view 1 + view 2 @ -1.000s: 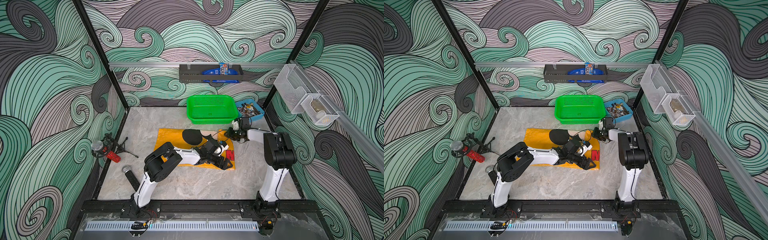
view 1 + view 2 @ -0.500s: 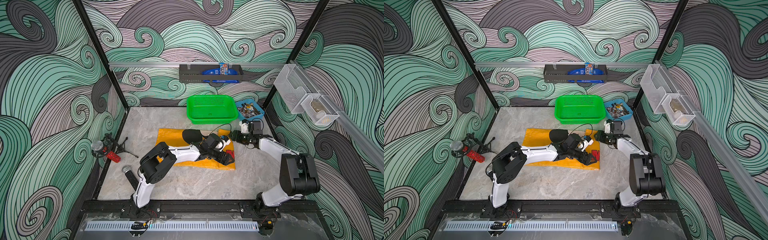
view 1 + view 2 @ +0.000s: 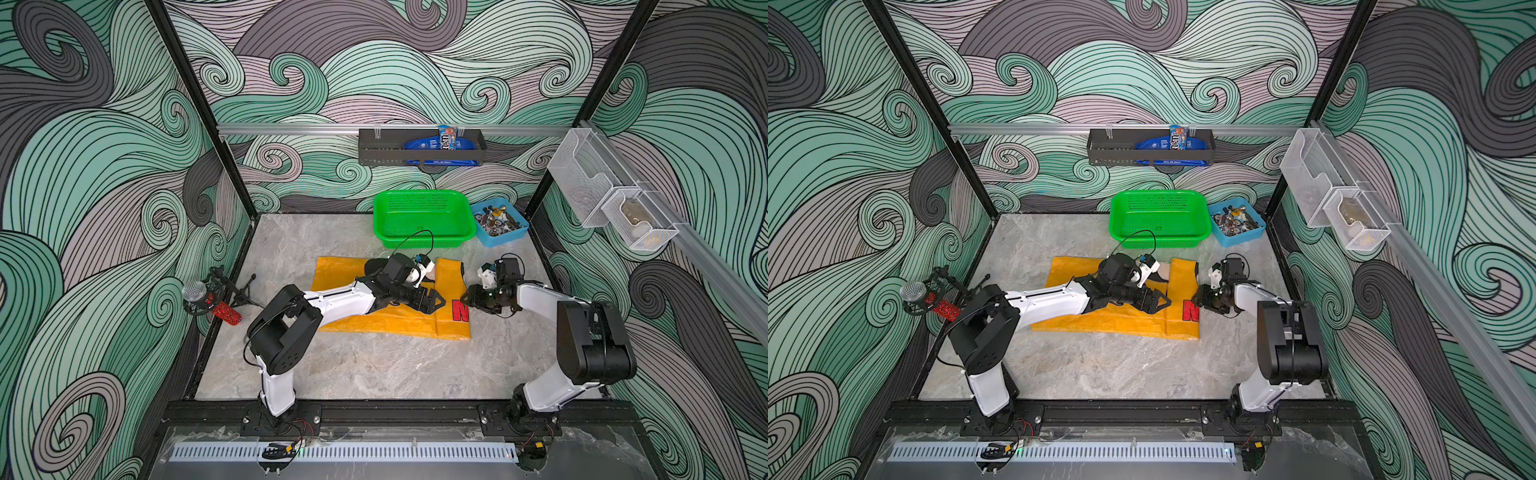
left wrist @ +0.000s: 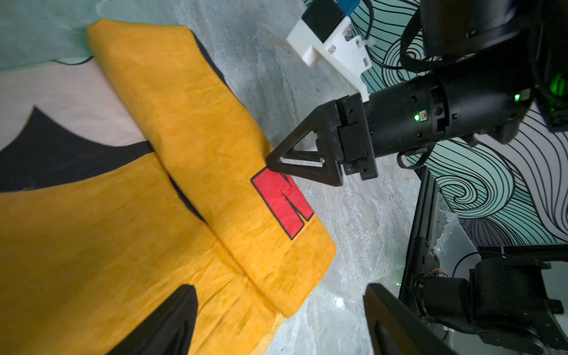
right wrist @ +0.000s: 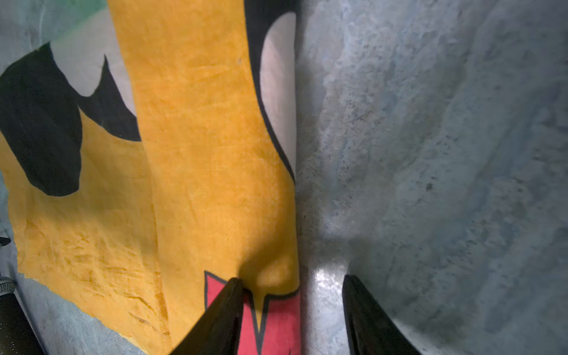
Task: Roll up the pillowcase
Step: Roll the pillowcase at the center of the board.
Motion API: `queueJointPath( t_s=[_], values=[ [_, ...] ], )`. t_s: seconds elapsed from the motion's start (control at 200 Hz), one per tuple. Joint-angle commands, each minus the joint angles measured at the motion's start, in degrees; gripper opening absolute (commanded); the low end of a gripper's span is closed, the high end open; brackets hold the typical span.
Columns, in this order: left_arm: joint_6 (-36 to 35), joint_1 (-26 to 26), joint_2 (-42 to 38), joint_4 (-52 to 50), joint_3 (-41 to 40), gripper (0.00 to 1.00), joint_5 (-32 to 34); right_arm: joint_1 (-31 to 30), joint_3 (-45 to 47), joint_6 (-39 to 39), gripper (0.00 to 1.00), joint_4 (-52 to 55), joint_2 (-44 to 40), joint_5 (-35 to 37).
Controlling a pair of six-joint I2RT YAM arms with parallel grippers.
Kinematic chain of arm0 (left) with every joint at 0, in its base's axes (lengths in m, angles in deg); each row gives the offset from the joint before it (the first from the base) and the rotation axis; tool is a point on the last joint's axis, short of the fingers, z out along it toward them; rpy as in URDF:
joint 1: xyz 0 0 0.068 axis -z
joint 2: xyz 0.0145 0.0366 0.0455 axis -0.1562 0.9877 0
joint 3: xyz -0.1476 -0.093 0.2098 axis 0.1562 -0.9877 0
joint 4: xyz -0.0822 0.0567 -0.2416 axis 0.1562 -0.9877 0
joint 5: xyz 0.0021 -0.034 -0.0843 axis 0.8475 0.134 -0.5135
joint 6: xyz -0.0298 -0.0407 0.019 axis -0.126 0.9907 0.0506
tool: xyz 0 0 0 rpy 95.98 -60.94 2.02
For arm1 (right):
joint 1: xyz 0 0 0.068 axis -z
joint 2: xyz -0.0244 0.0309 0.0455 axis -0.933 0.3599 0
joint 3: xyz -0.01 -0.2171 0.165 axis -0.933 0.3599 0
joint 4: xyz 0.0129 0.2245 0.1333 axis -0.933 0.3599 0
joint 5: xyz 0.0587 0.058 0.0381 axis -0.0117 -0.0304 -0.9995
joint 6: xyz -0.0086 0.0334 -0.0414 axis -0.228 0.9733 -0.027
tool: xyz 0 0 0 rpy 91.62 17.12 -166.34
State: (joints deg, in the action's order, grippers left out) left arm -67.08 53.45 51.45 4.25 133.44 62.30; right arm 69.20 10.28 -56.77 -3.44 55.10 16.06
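Right tool [image 5: 292, 278] stood part open, gripping nothing, one finger [image 5: 221, 313] touching folded right edge of pillowcase [image 3: 390, 322]. Left tool [image 3: 436, 300] hung wide open, empty, over pillowcase, spread at middle of bench [image 3: 374, 374], near green basket [image 3: 419, 195].

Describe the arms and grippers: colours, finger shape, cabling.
Both the left arm and the right arm have white link shells and black joint housings. The left gripper and right gripper are black. Their fingers are open triangular frames tapering to points. Each wrist has a white camera mount and looping black cables. A green status LED is lit.
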Motion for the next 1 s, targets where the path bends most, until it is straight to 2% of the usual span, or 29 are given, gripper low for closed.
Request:
queueJointPath(
  t_s=[0.0, 0.22, 0.53, 0.79, 0.906, 0.996],
  values=[
    [-1.2, -1.8, -3.1, 0.2, -1.8, 0.89, 0.6, -0.4, -1.0, -0.6, 0.51, -0.7, 2.4, -2.2],
    [-1.6, -4.6, -5.6, -0.8, -4.4, 0.89, 0.0, -0.8, -0.1, 0.3, 0.36, -3.5, 3.1, -5.4],
    [-1.7, -5.5, -7.2, -2.6, -6.0, 0.89, 0.0, -0.3, 1.2, 1.4, 0.07, -3.5, -1.0, -3.8],
    [-1.5, -5.5, -6.9, -3.1, -6.0, 0.89, -0.5, 2.2, 0.7, 0.5, 0.01, 4.5, -5.5, 6.0],
    [-1.2, -5.5, -6.5, -2.7, -5.9, 0.89, -0.9, 2.3, -1.7, -0.8, 0.01, 9.2, -6.9, 12.9],
    [-1.0, -5.5, -6.0, -2.5, -5.9, 0.89, -1.2, 2.2, -3.4, -0.4, 0.04, 11.2, -6.8, 14.3]
  ],
)
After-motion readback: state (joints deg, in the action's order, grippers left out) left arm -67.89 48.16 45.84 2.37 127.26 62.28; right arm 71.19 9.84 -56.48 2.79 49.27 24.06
